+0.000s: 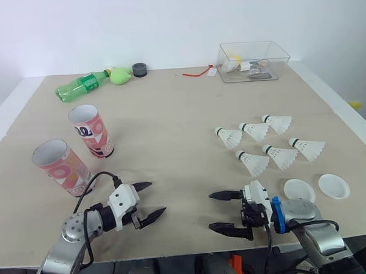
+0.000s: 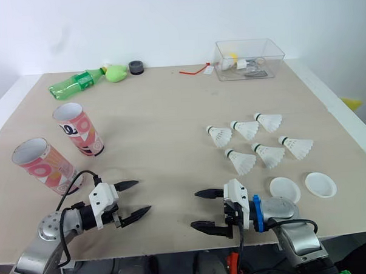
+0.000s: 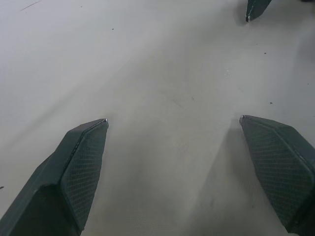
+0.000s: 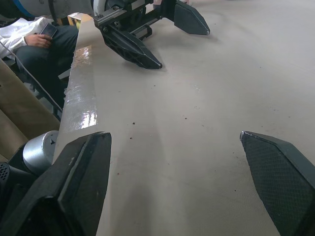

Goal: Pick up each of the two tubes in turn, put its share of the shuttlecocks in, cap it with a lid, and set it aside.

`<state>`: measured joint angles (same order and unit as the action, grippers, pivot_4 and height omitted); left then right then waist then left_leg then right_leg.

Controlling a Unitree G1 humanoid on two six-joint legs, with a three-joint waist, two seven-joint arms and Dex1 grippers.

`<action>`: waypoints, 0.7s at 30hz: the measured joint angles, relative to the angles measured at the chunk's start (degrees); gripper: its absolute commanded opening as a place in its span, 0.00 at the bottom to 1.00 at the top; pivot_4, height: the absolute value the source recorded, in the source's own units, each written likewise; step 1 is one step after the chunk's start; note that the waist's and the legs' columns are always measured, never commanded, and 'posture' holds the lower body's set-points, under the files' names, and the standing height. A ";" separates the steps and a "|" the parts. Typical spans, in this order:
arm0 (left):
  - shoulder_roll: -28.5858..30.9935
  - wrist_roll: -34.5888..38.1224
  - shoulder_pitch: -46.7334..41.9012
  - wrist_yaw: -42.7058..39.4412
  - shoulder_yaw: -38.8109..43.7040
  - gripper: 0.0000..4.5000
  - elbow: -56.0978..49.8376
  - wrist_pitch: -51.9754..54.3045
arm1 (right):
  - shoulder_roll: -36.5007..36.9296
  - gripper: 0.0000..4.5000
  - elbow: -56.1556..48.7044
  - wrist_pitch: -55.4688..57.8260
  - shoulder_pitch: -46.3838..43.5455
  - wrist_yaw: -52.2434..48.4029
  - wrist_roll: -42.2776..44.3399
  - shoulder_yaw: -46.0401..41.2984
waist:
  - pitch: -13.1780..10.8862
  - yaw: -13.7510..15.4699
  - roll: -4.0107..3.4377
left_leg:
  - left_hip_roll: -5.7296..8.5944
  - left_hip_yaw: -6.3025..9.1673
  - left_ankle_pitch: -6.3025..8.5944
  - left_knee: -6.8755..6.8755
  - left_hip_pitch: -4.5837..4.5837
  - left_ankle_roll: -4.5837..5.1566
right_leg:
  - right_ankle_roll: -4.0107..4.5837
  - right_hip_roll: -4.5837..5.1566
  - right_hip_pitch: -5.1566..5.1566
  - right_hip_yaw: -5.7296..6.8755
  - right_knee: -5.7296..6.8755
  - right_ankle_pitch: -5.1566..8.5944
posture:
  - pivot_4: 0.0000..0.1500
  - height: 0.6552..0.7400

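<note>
Beige table (image 1: 170, 131): tubes (image 1: 90, 131) standing left, shuttlecocks (image 1: 254, 131) right. Left gripper (image 1: 157, 197), right gripper (image 1: 210, 211) near front edge, fingers apart, empty.

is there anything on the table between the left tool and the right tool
No. The stretch of table between the left tool and the right tool is bare, as the left eye view shows. Both tools are open.

Matt, smooth, pale bench (image 1: 170, 131) with a glossy strip along its near edge. Printed card tubes (image 1: 93, 133), translucent green plastic bottle (image 1: 83, 85), clear plastic box (image 1: 254, 61), white plastic lids (image 1: 298, 190). Left hand (image 1: 157, 197) fingers (image 3: 81, 167): black, finely cross-hatched.
</note>
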<state>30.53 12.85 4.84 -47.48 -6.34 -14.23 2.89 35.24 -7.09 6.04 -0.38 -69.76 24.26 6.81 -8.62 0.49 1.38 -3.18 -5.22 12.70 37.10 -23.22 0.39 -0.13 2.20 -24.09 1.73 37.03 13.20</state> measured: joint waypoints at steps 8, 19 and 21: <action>0.30 1.42 -0.09 -2.46 0.02 0.98 0.76 0.00 | -0.85 1.00 1.18 -2.20 0.01 0.32 -0.25 -0.11 | 0.00 0.00 0.00 | -0.01 0.00 0.00 0.08 -0.02 0.00 | 0.03 -0.01 0.00 0.00 0.01 0.01 | 1.00 1.00; 0.29 1.75 -0.42 -3.03 0.11 0.98 2.30 -1.87 | -1.07 1.00 1.25 -2.20 0.01 1.45 -0.24 -0.18 | 0.00 0.00 0.00 | -0.04 -0.02 0.00 0.20 -0.02 0.00 | 0.10 0.00 0.02 0.00 0.05 0.02 | 1.00 1.00; 0.28 1.71 -0.42 -3.02 0.10 0.98 2.35 -2.04 | -1.09 1.00 1.25 -2.20 0.01 1.54 -0.23 -0.29 | 0.00 0.00 0.00 | -0.04 -0.02 0.00 0.20 -0.02 0.00 | 0.10 0.00 0.02 -0.01 0.05 0.02 | 1.00 1.00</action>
<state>30.81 14.56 4.41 -50.50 -6.24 -11.87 0.85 34.15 -5.84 3.83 -0.37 -68.22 24.03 6.52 -8.62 0.49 1.38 -3.23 -5.24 12.70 37.30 -23.24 0.39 -0.03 2.21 -24.06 1.72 37.08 13.22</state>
